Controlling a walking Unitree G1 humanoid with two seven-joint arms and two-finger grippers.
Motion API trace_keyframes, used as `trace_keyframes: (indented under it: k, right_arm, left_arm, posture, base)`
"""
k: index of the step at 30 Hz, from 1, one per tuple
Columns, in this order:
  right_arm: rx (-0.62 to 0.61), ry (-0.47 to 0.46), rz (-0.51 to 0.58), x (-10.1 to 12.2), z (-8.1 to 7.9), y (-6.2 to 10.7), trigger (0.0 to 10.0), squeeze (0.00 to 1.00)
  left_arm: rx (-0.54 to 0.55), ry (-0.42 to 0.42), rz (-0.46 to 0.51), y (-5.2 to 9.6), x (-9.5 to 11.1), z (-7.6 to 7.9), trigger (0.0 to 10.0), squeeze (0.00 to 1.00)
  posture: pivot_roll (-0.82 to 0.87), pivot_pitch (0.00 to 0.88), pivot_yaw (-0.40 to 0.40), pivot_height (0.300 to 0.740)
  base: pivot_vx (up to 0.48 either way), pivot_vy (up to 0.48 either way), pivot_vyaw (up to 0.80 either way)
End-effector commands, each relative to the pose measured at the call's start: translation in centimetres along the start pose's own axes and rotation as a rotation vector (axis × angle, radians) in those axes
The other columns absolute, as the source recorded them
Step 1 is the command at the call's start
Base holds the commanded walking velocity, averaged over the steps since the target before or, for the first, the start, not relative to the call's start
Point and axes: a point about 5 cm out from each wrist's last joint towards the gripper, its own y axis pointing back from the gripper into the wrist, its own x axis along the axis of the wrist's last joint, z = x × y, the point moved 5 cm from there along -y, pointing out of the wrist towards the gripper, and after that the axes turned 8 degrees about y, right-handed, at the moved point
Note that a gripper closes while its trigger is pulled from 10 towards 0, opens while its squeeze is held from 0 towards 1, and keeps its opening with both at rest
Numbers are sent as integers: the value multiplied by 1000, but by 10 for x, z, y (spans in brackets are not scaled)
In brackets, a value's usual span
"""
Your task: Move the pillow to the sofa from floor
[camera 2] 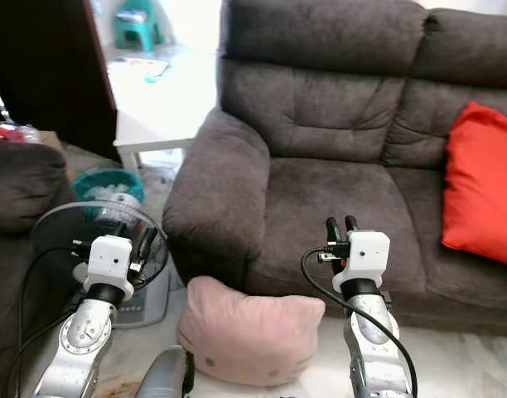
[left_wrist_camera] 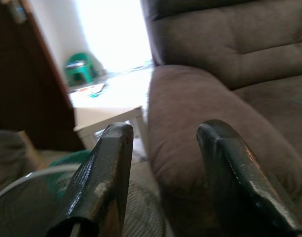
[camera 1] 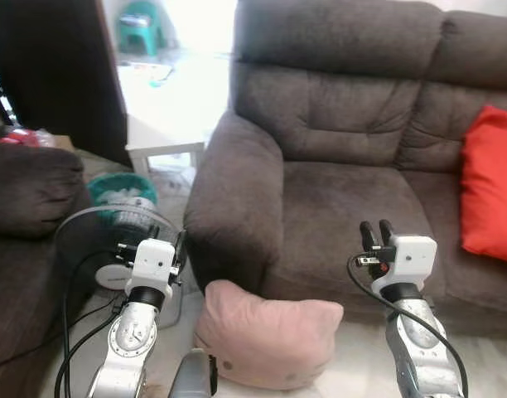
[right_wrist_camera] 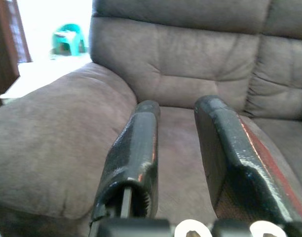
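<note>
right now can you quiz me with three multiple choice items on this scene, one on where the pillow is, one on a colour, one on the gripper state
1. Where does the pink pillow lie?
A. on the sofa seat
B. on the floor against the sofa's front
C. on top of the fan

2. What colour is the cushion on the sofa?
A. red
B. green
C. grey

3. How do the two grippers stand?
A. both shut on the pillow
B. left shut, right open
C. both open and holding nothing

Answers:
1. B, the pillow rests on the floor at the foot of the sofa, below the armrest, between the two arms.
2. A, a red cushion leans on the backrest at the robot's right.
3. C, the left gripper and the right gripper each show a clear gap between their fingers in the wrist views, with nothing in it.
</note>
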Motion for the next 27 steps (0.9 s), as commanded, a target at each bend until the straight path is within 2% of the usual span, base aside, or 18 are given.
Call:
trace_keyframes:
  k: [1,6,16,22,27]
  right_arm:
    - [-16,4,4,2,6,0,10000,0]
    - [-13,3,-11,0,5,0,10000,0]
    - [-12,2,-21,-2,4,0,10000,0]
    - [-11,4,-22,-3,3,0,10000,0]
    - [-12,2,-13,-2,3,0,10000,0]
  left_arm:
    - [-8,0,22,-4,6,3,10000,0]
    - [-9,2,18,-3,5,4,10000,0]
    - [-9,2,14,-3,5,4,10000,0]
    - [-7,1,13,-3,4,3,10000,0]
    - [-8,2,12,-3,4,4,10000,0]
  posture:
    - [96,15,-68,647]
    - [94,18,-67,647]
    - [95,26,-66,577]
    - [96,29,-66,553]
    - [98,29,-67,553]
  base:
    - [0,0,0]
    - [0,0,0]
    - [0,0,0]
    - [0,0,0]
    - [0,0,0]
